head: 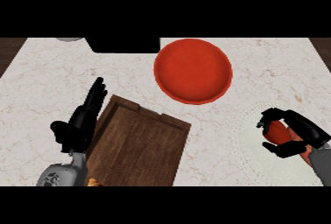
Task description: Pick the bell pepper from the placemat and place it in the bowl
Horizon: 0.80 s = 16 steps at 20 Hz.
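Inside right hand point(298, 136): bell pepper point(278, 132).

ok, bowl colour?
Red-orange all over, seen in the head view: the bowl sits behind the wooden tray.

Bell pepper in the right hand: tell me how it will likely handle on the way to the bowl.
The bell pepper looks smooth and rounded, so it may slip or roll once released. The right hand curls around it. The red bowl looks wide enough to contain it.
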### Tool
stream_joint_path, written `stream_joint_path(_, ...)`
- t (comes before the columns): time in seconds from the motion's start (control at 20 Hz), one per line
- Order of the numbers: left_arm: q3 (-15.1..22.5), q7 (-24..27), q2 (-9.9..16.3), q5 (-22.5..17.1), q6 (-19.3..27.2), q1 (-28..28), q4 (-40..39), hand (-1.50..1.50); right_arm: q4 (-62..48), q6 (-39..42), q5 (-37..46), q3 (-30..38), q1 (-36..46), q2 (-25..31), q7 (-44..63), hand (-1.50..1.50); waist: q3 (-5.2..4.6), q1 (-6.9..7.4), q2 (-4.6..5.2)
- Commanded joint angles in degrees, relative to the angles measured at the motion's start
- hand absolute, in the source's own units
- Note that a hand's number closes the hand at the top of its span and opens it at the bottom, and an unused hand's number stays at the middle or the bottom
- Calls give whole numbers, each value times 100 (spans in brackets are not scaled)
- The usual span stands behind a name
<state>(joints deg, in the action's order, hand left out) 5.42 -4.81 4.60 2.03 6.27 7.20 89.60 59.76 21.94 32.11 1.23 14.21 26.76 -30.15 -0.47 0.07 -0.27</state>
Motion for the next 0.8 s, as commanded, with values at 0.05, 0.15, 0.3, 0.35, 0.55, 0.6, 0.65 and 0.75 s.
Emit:
stream_joint_path(0.05, -247, 281, -40, -55, -72, 316, -617, 0, 59, 119, -26, -49, -271, -174, -252, 150, 46, -29, 33)
stream_joint_path(0.15, 120, -23, -179, 118, 83, -168, 124, 0, 674, 140, -36, -351, -500, -631, 98, 150, 45, -20, 11)
stream_joint_path(0.3, -38, -137, 11, 12, -34, -90, 113, 0, 1418, 303, -21, -1156, -288, -1797, 881, 150, 32, 5, -37)
stream_joint_path(0.35, -66, -92, -37, -51, -88, 176, -133, 0, 1471, 364, 78, -1523, -57, -2194, 1090, 150, 23, 22, -10)
stream_joint_path(0.55, -163, -142, 147, -181, -242, -123, 158, 0, 2412, -34, -609, -2411, -500, -2636, 1569, 150, 41, 24, -39)
stream_joint_path(0.6, -6, 3, -64, 60, -2, -72, -36, 0, 2701, -265, -822, -2847, -615, -2645, 1739, 150, 41, -15, -34)
stream_joint_path(0.65, -76, 15, -15, 29, -42, 7, -135, 0, 2814, -507, -1171, -2967, -501, -2651, 1848, 150, 44, 10, -6)
stream_joint_path(0.75, -78, -189, -79, 25, 9, 240, -131, 0, 3531, -842, -1140, -3307, -704, -2661, 2093, 150, 45, -56, -4)
